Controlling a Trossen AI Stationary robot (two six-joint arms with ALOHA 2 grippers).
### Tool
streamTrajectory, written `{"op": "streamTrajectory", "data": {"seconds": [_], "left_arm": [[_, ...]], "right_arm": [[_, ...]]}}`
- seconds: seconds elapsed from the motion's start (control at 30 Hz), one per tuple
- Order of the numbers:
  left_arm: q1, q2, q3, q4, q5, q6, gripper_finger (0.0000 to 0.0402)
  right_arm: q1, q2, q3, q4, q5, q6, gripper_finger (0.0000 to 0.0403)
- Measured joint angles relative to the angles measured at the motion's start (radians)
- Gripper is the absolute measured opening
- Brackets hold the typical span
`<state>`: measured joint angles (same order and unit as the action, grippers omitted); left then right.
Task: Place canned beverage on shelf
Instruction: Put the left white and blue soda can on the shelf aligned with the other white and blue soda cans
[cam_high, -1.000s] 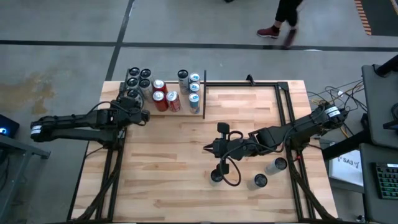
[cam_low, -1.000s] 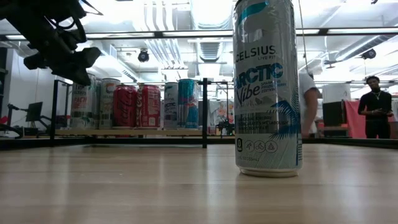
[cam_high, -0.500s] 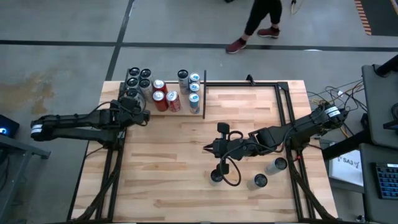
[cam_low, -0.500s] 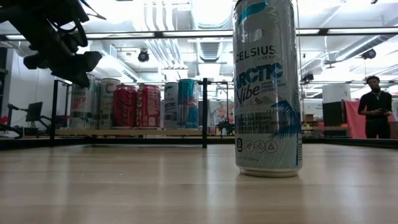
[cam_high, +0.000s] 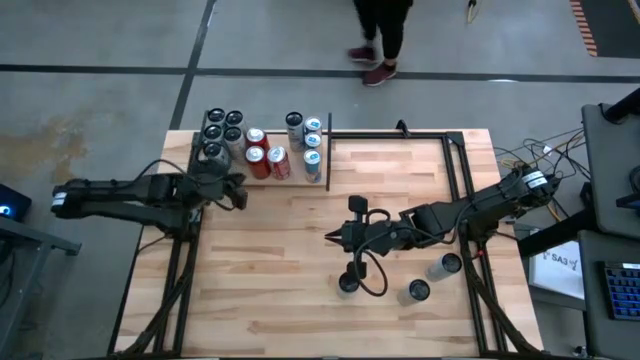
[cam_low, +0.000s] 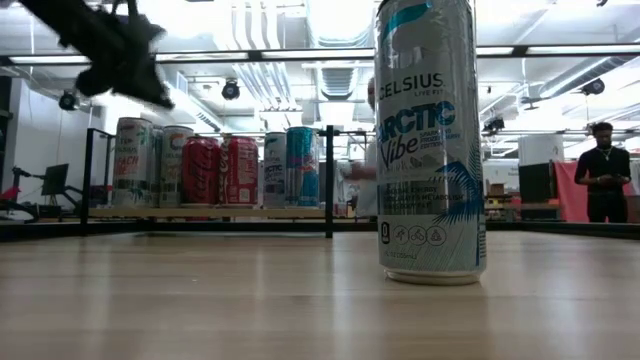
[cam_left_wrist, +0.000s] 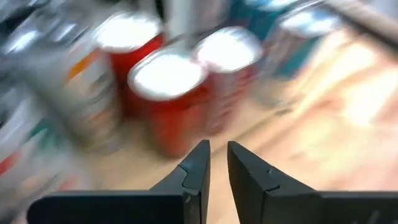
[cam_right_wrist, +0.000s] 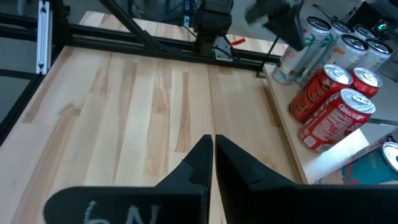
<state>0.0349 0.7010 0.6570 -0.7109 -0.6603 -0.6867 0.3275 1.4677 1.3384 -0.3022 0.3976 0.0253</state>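
While the left gripper (cam_high: 238, 196) hangs above the table (cam_high: 300, 250) just beside the shelf (cam_high: 262, 178), nothing sits between its jaws; left wrist view shows them almost together with a narrow gap, red cans (cam_left_wrist: 166, 93) blurred ahead of them. In the low view it shows high up, above the row of cans.

Shelf is at the far left corner of the table, holding a dark-topped group of cans (cam_high: 222, 128), three red cans (cam_high: 266, 158), and a few silver/blue cans (cam_high: 305, 135) next to a black upright rod (cam_low: 328, 180).

Right gripper (cam_high: 334, 238) is near the table's middle, jaws clenched shut on nothing, pointing toward the shelf side; right wrist view confirms fingers (cam_right_wrist: 198, 163) pressed together over bare wood.

Loose cans still on the table, none on the shelf:
- one standing can (cam_high: 347, 283) just in front of the right gripper, under its cable loop
- two more (cam_high: 418, 291) and (cam_high: 445, 267) toward the right edge, near the right arm
- the tall white can (cam_low: 430, 140) fills the low view, upright on the table.

A person's legs (cam_high: 382, 35) show on the floor beyond the table; another person (cam_low: 605, 185) stands far back in the room.
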Motion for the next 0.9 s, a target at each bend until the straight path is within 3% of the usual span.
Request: {"op": "streamTrajectory", "data": {"seconds": [0.33,0.57,0.67,0.9], "left_arm": [[-0.343,0.024,0.063,0.427,0.019,0.405,0.0038],[-0.493,0.074,0.025,0.458,-0.028,0.428,0.0038],[-0.541,0.113,0.021,0.475,-0.027,0.444,0.0038],[-0.586,0.208,0.022,0.492,-0.002,0.465,0.0038]], "right_arm": [[-0.036,0.0,0.012,0.033,-0.007,0.006,0.0009],[-0.059,0.0,0.013,0.169,-0.015,-0.071,0.0009],[-0.08,0.0,0.014,0.219,-0.066,-0.094,0.0009],[-0.1,-0.017,0.014,0.188,-0.11,-0.051,0.0009]]}}
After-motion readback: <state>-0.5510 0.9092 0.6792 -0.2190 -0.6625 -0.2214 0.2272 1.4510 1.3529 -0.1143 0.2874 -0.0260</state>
